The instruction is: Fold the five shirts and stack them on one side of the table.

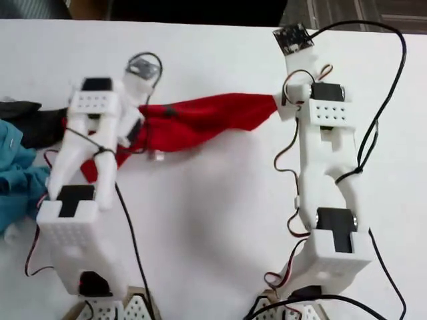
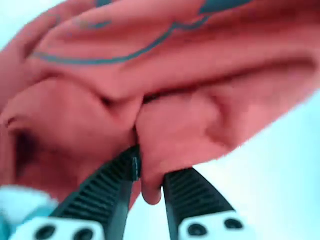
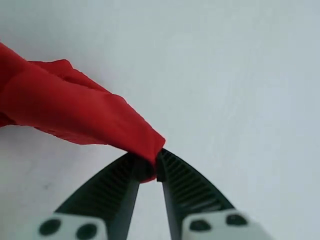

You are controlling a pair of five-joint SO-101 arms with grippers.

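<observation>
Both ends of the red shirt [image 1: 200,120] pinched
Left gripper [image 2: 148,167] closes on a bunched fold, right gripper [image 3: 154,165] on a corner; cloth spans the table [image 1: 220,220] between them.

I count three cloth things on my one table [image 1: 220,220] — one red shirt [image 1: 200,120], one blue shirt [image 1: 17,173] in a heap, and one black cloth [image 1: 30,120] at the edge. I can't tell if the blue heap is just one shirt. I have two arms, the left arm [image 1: 80,173] and the right arm [image 1: 327,167]. Each has one gripper, so two — the left gripper [image 2: 150,167] and the right gripper [image 3: 147,157]. Each gripper has two black fingers [image 3: 110,185], four in all.
</observation>
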